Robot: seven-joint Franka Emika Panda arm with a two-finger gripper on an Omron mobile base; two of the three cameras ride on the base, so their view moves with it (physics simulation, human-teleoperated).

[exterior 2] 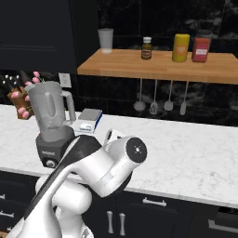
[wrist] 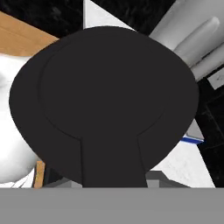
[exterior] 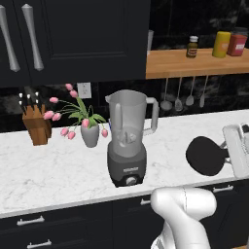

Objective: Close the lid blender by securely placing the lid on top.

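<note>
The jaws are clamped on the tab of the lid (wrist: 105, 105), whose black disc covers the middle of the hand view. In the left base view the lid (exterior: 206, 155) hangs at the right, clear of the counter (exterior: 48, 175), well apart from the blender (exterior: 127, 138) at the centre. I judge the carry needs the disc turned level, then centred over the open jar rim before lowering. The fingertips show on either side of the lid's tab; in the right base view the arm covers the hand.
</note>
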